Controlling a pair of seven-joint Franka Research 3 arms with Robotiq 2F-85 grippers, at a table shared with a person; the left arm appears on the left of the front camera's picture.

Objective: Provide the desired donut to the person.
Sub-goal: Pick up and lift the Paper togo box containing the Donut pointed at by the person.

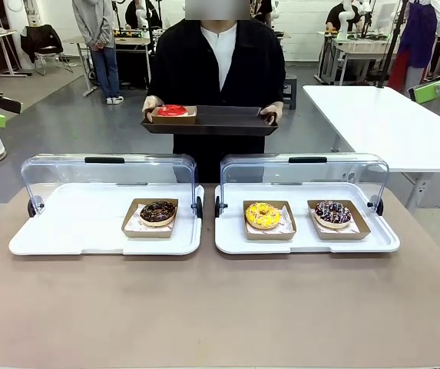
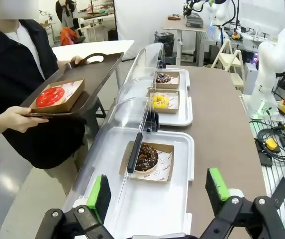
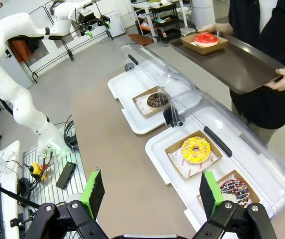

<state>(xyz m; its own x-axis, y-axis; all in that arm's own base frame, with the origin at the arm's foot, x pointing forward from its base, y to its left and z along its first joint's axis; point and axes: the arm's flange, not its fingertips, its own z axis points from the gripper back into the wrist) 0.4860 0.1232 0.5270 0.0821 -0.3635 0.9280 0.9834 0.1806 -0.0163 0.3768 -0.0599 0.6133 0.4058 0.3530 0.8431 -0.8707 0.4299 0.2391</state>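
The yellow donut [image 1: 263, 215] sits in an open cardboard box on a white tray [image 1: 231, 231] on the desk [image 1: 204, 307], and everything else is easiest to place from it. Just beside it on the robot's right, on the same tray, is a sprinkled donut [image 1: 332, 213] in its own box. To its left, on the neighbouring tray [image 1: 74, 223], lies a chocolate donut [image 1: 158, 212]. The clear lids [image 1: 304, 173] of both trays are swung up behind the donuts. Beyond the yellow donut, across the desk, the person [image 1: 218, 69] stands holding a dark tray [image 1: 227, 119] in both hands, off the desk. A red donut [image 1: 172, 111] in a box rests at the end of it, farther left than the yellow one (the other end is bare). Far to the left of the yellow donut, the left end effector [image 2: 158, 188] hovers beyond the left end of the neighbouring tray with its fingers wide apart, gripping nothing. The right end effector [image 3: 150, 186] hangs above the desk, fingers equally spread, touching nothing.
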